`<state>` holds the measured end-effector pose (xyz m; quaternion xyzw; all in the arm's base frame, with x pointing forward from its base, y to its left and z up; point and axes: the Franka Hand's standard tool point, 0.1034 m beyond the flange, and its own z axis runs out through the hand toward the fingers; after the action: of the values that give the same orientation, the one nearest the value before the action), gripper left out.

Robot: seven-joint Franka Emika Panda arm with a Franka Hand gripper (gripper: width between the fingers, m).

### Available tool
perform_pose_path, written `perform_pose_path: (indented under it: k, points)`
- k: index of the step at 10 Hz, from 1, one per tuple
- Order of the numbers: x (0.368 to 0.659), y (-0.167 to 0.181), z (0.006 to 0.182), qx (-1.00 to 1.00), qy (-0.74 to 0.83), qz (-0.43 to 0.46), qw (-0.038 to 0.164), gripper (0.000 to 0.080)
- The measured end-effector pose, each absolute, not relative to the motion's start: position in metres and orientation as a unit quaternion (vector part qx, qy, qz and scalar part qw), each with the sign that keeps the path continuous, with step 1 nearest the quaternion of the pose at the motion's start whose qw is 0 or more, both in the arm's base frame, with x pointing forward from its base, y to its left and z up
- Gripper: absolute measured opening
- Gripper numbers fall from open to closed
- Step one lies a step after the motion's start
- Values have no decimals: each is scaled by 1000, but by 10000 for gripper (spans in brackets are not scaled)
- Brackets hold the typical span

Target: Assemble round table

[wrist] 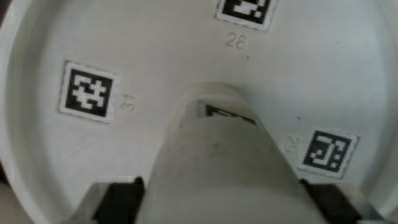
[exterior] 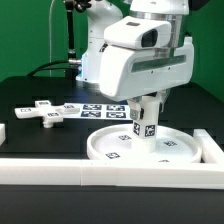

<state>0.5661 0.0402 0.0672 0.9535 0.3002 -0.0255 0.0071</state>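
Big black table [exterior: 50,135] underneath it all, and the white arm [exterior: 140,60] hangs right over the middle. Directly below the claw [exterior: 146,108] lies the round disc [exterior: 175,150], rim up and flat on the table, with square tags showing on its face. A long white rail [exterior: 100,170] runs along the near edge, in front of the claw and the disc. Beyond the claw, toward the exterior view's left, the marker board [exterior: 98,110] lies flat.

Now the post [exterior: 145,125]: it stands upright between the claw's jaws, tags on its side, and its lower end seems to meet the middle of the disc. The wrist view looks straight down its length, and the two dark fingers [wrist: 121,200] sit tight on either side of it, so the claw is narrow and clamped on the post.

Smallest piece: the cross-shaped foot [exterior: 45,113] lies on the table well apart from the claw, out past the marker board on the exterior view's left.
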Motion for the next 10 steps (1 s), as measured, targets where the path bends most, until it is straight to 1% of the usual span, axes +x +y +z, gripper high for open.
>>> perform_pose_path:
  k: [2, 3, 6, 8, 9, 10]
  points:
    - [566, 40, 67, 968, 248, -25, 7, 409]
    - [566, 40, 67, 981, 192, -23, 4, 409]
    - [566, 37, 67, 999, 38, -12, -13, 409]
    - [565, 37, 67, 997, -80, -9, -20, 409]
    - [565, 37, 67, 991, -134, -11, -21, 409]
    - [565, 37, 67, 988, -155, -11, -20, 409]
